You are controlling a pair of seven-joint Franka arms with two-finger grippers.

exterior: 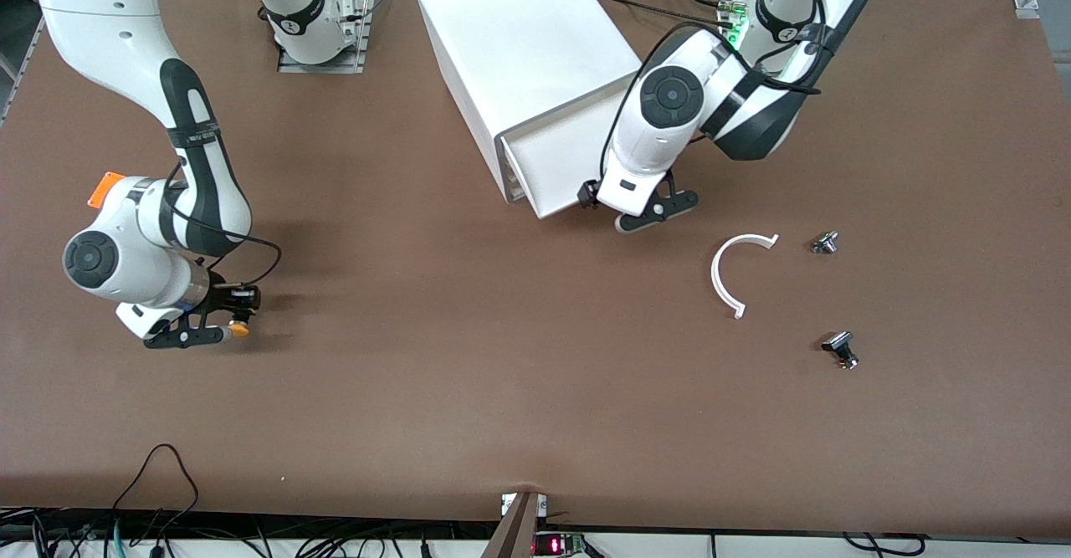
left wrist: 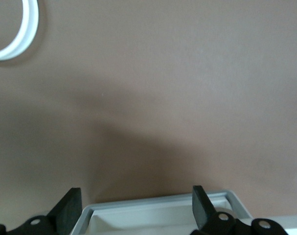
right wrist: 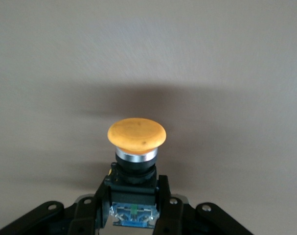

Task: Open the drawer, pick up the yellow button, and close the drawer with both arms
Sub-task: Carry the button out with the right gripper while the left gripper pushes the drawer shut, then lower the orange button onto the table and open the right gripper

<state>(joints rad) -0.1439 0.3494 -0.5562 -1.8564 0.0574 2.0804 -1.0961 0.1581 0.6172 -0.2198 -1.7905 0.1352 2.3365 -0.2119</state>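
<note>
The white cabinet [exterior: 523, 43] stands at the middle of the table, near the arms' bases. Its top drawer [exterior: 548, 169] stands pulled out toward the front camera, and what shows of its inside is bare. My left gripper [exterior: 655, 212] is open at the drawer's front end. In the left wrist view the drawer's front rim [left wrist: 158, 209] lies between the fingers [left wrist: 69, 209]. My right gripper [exterior: 219, 334] is low over the table toward the right arm's end, shut on the button [exterior: 238, 330]. The fingers [right wrist: 167, 205] clamp its black body, and the yellow-orange cap [right wrist: 136, 134] points away from the gripper.
A white C-shaped ring [exterior: 735, 272] lies on the table nearer to the front camera than the left gripper; it also shows in the left wrist view [left wrist: 22, 34]. Two small black-and-silver parts [exterior: 825, 243] [exterior: 841, 349] lie toward the left arm's end. An orange piece [exterior: 105, 188] shows beside the right arm.
</note>
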